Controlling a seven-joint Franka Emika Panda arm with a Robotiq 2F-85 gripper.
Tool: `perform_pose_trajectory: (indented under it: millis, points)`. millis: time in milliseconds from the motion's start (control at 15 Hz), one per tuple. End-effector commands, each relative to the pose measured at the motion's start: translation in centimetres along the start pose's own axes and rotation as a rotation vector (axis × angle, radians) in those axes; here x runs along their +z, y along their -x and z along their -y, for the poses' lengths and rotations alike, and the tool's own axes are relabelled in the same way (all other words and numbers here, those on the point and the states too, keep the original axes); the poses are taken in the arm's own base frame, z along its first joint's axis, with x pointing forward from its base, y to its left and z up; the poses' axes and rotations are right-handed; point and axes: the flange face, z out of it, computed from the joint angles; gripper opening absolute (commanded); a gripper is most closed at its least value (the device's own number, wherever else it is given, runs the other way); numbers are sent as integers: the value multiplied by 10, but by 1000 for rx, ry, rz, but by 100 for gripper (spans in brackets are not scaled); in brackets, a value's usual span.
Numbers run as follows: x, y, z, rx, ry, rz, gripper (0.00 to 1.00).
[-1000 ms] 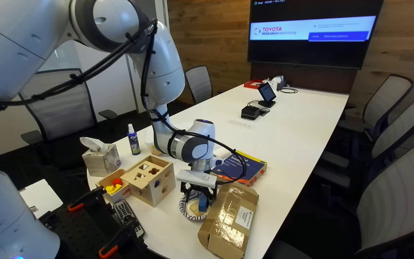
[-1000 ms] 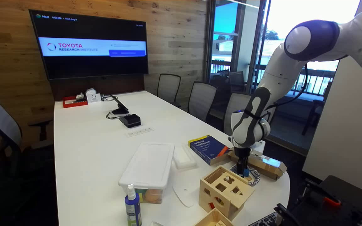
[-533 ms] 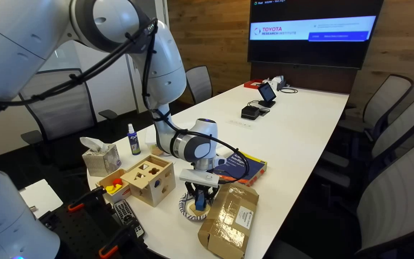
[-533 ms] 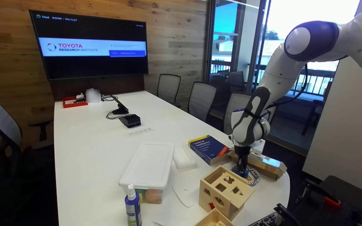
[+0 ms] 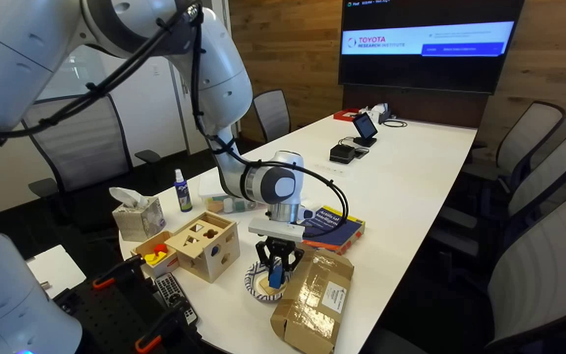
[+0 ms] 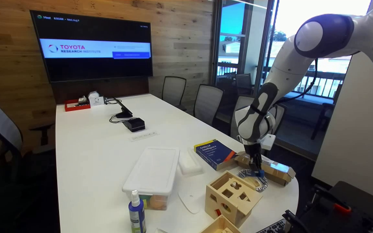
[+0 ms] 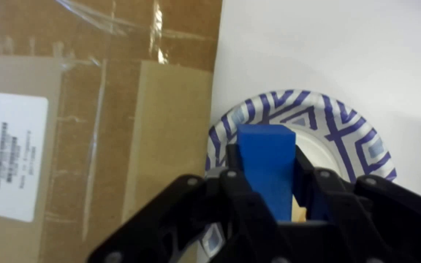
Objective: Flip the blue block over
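The blue block [image 5: 275, 280] is a rectangular piece that stands roughly on end between the black fingers of my gripper [image 5: 277, 269], which is shut on its sides. In the wrist view the block [image 7: 268, 160] shows one long face and a narrow top end, a finger pad pressed on each side. The block [image 6: 260, 173] hangs over a paper plate [image 5: 250, 285] with a purple zigzag rim. Whether its lower end still touches anything is hard to tell. A light wooden piece [image 5: 265, 286] lies on the plate, partly covered by the block and gripper in the wrist view.
A brown cardboard box [image 5: 315, 300] stands close beside the plate. A wooden shape-sorter box [image 5: 209, 248] is on the plate's other side, with a small open wooden box [image 5: 148, 258] of shapes. A blue book [image 5: 334, 231] lies behind, a remote [image 5: 175, 295] in front.
The fingers, wider apart a second ago, have shut on the blue block. The arm has since risen a little and shifted, carrying the block up with it.
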Motion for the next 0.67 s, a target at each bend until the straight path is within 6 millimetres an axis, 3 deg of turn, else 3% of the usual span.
perform_pose_trajectory:
  millis: [0,267,600]
  points:
    - [-45,10,9,11,26,174,9]
    - [-60,-8,23,-53,19,383,9]
    - [-52,-38,46,-154,65,573,9]
